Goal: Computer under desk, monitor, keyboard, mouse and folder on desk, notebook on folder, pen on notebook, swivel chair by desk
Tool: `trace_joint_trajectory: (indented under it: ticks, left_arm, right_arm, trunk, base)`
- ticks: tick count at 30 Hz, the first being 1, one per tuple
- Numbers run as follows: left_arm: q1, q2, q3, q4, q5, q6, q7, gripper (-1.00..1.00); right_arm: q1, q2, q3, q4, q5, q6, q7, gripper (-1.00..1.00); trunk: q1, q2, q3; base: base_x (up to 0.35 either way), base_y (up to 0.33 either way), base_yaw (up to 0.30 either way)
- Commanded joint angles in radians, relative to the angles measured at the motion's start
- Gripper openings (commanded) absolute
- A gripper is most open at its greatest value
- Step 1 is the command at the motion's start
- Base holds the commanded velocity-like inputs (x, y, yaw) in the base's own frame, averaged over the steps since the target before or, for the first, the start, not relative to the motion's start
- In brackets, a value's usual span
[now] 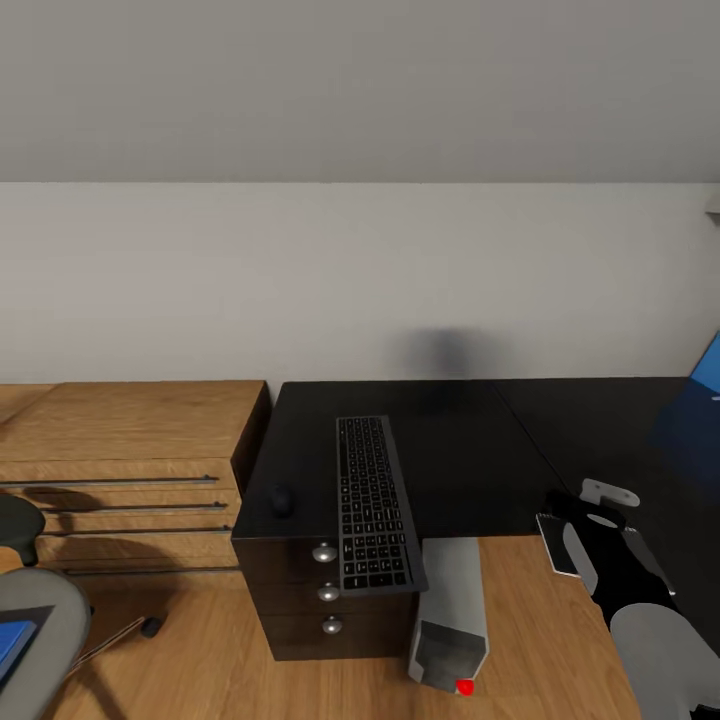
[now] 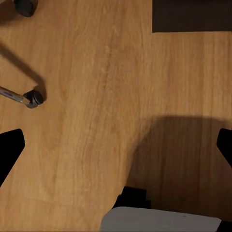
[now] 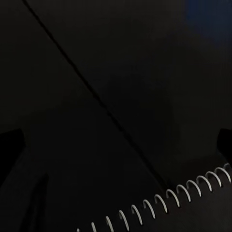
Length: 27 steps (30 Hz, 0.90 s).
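Here, keyboard (image 1: 373, 505) overhanging desk (image 1: 470, 440) beside mouse (image 1: 283, 501).

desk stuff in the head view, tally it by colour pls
Black or dark: 3, the desk, keyboard and mouse
Silver-grey: 1, the computer
Blue: 1, the monitor at the desk's right edge
Total: 5

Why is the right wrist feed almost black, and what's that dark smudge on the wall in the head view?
Right wrist view: it faces the glossy black desk up close; the white spiral binding of the notebook stands out. Head view: the smudge is a soft blurred shadow on the white wall above the desk. Left wrist view: a broad shadow darkens the wood floor.
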Motion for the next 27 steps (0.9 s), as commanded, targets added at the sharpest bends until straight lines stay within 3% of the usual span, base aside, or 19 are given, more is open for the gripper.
trace_joint_trajectory:
  ticks: [1, 6, 9, 11, 15, 21, 27]
  left_arm:
    - [-0.001, 0.0, -0.009, 0.001, 0.006, -0.003, 0.006, 1.0]
    - [-0.001, 0.0, -0.008, 0.005, 0.006, -0.004, 0.006, 1.0]
    - [-0.001, 0.0, -0.008, 0.005, 0.006, -0.004, 0.006, 1.0]
    - [-0.001, 0.0, -0.008, 0.005, 0.006, -0.004, 0.006, 1.0]
    - [-0.001, 0.0, -0.008, 0.005, 0.006, -0.005, 0.006, 1.0]
    - [-0.001, 0.0, -0.007, 0.005, 0.006, -0.006, 0.006, 1.0]
    - [-0.001, 0.0, -0.006, 0.005, 0.006, -0.008, 0.006, 1.0]
  right_arm:
    - [0.0, 0.0, 0.002, -0.002, -0.009, 0.004, -0.005, 1.0]
    - [0.001, 0.012, 0.0, -0.084, -0.008, 0.004, -0.006, 1.0]
    - [0.006, 0.062, -0.001, -0.219, -0.001, 0.041, -0.008, 1.0]
    - [0.045, 0.112, -0.002, -0.398, 0.002, 0.132, -0.008, 1.0]
    - [0.144, 0.148, -0.001, -0.602, -0.004, 0.227, -0.007, 1.0]
    - [0.202, 0.175, 0.001, -0.716, -0.007, 0.264, -0.004, 1.0]
    - [0.21, 0.183, 0.003, -0.73, -0.008, 0.27, -0.001, 1.0]
  trunk:
    - [0.0, 0.0, -0.001]
    - [0.0, 0.0, -0.001]
    - [0.0, 0.0, -0.001]
    - [0.0, 0.0, -0.001]
    - [0.0, 0.0, -0.001]
    - [0.0, 0.0, -0.001]
    - [0.0, 0.0, -0.001]
  base:
    - [0.0, 0.0, 0.0]
    - [0.0, 0.0, 0.0]
    - [0.0, 0.0, 0.0]
    - [0.0, 0.0, 0.0]
    - [0.0, 0.0, 0.0]
    - [0.0, 0.0, 0.0]
    - [0.0, 0.0, 0.0]
